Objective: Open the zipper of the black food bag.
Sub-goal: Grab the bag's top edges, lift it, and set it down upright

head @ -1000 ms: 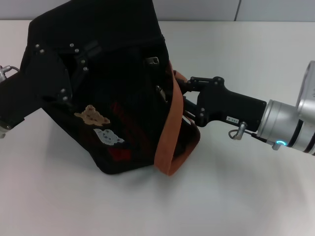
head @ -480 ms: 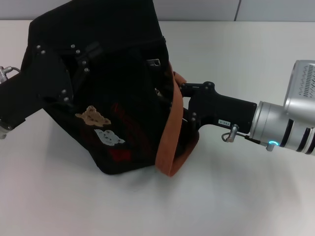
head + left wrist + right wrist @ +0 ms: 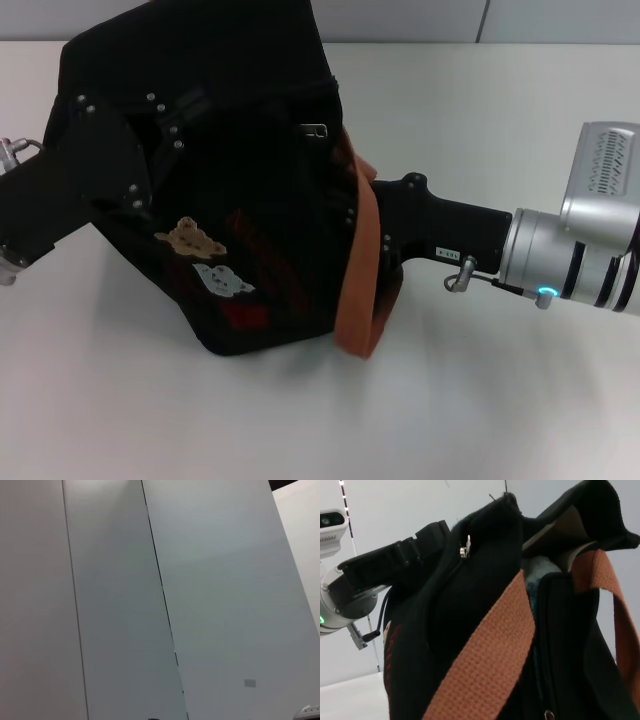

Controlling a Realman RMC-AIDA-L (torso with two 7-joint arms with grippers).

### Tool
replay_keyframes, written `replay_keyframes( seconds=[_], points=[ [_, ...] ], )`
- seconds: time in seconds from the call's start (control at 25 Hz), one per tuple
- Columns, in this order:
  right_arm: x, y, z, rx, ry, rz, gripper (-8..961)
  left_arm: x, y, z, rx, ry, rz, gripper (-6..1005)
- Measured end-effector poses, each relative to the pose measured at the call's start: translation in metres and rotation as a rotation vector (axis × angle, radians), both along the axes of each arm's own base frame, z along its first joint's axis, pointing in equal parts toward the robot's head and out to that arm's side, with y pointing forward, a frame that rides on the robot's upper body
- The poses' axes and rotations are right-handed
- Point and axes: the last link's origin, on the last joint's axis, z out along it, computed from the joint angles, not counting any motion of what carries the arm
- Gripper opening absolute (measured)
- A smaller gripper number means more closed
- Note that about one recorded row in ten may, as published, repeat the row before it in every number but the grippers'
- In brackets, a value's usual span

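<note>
Two grippers meet at the black food bag [image 3: 220,190], which lies tipped on the white worktop [image 3: 480,400]. Whether either set of fingers is wide or narrow cannot be told. The right gripper [image 3: 375,225] reaches behind an orange-brown handle [image 3: 357,275]; the left gripper [image 3: 110,165] presses the opposite side. Inside the gaping mouth, the zipper [image 3: 465,547] shows, with something pale [image 3: 537,570] that I cannot identify.

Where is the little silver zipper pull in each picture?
Head view: the silver pull tab sits on the upper part of the black food bag, above the right claw.
Left wrist view: not in it; only pale panels show.
Right wrist view: the pull tab hangs near the bag's upper edge.
Shared landmark: the orange-brown handle.
</note>
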Motion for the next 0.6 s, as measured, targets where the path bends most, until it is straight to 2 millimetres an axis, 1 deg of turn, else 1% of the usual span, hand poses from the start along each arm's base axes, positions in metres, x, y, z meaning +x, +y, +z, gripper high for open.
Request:
replay_keyframes(
  seconds=[0.2,0.6],
  points=[
    [0.0008,-0.0025,0.0,-0.01,-0.004,0.013,24,-0.0011,0.0003,-0.0017,0.007,0.004,0.006,21],
    [0.0033,-0.0041,0.0013,-0.01,-0.003,0.01,-1,-0.0009,0.0007,-0.0013,0.01,0.002,0.006,21]
  ],
)
